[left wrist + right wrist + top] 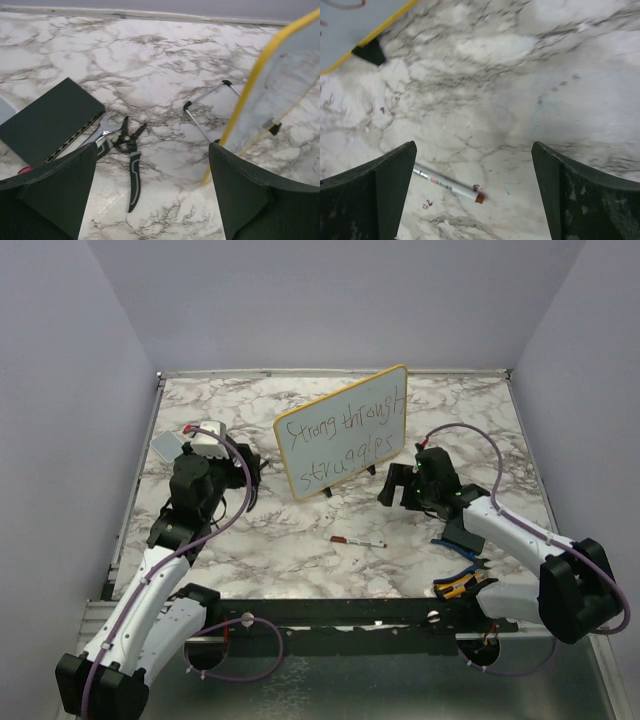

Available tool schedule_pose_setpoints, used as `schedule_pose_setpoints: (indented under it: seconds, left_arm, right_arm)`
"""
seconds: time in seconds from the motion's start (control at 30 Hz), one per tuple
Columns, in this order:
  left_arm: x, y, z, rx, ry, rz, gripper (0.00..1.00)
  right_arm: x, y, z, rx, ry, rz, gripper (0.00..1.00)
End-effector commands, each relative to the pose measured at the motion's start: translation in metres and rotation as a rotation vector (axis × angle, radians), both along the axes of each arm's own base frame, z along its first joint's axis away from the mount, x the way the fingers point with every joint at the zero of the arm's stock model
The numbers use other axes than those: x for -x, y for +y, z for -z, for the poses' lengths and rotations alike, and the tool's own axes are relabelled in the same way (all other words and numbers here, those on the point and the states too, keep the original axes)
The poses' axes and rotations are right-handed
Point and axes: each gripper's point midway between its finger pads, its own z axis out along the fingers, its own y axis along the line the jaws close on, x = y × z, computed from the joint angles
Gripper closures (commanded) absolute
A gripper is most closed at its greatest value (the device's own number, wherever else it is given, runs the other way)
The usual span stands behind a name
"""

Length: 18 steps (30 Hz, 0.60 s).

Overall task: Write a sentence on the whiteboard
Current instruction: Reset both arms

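1. Near edge, right: yellow-handled pliers lie on the counter beside the right arm's base.
2. Near centre: a marker lies flat, with its long axis running left to right. It is apart from both arms and clear of the board. The right wrist view shows its red tip.
3. Right end effector: fingers spread wide and holding nothing. It hangs over bare counter just right of the board's near right foot, with the marker below and between the fingers in its own view.
4. Left end effector: fingers spread wide and holding nothing. It sits left of the board and faces the far side.
   - Ahead of it on the counter lie black-handled pliers, touching a wrench.
   - A dark slab lies just left of these.
5. Whiteboard: it stands upright at mid-counter between the two arms, on small black feet and a wire stand at the back.
   - Its long axis runs from near left to far right, with the left end nearer the arms.
   - The writing face is turned toward the near edge.
   - Whether it leans back cannot be told.
6. Sentence: two lines of dark handwriting on the near face.
   - The upper line reads roughly "Strong throught" and the lower "struggles".
   - Both lines follow the board's long axis, reading from the near-left end to the far-right end.
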Motion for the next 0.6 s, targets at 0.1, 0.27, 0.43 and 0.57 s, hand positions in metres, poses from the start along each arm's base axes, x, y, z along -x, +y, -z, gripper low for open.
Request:
schedule_pose_setpoints:
  seconds: [0.1,0.27,0.43,0.57]
  left_arm:
    - [-0.01,0.071,0.003,0.03,0.023,-0.336,0.01]
    - [-0.008,0.086,-0.01,0.053,-0.01,-0.427,0.01]
    - [-0.001,0.101,-0.018,0.031,-0.038,-0.497,0.01]
    - [-0.002,0.102,-0.011,0.017,-0.02,-0.505,0.01]
  right_arm:
    - [-0.036,-0.095,-0.063,0.214,-0.279,0.314,0.0]
    - [-0.037,-0.13,-0.12,0.27,-0.515,0.454,0.0]
    - [-0.031,-0.136,-0.152,0.24,-0.712,0.454,0.0]
    - [-0.027,-0.134,-0.163,0.198,-0.802,0.441,0.0]
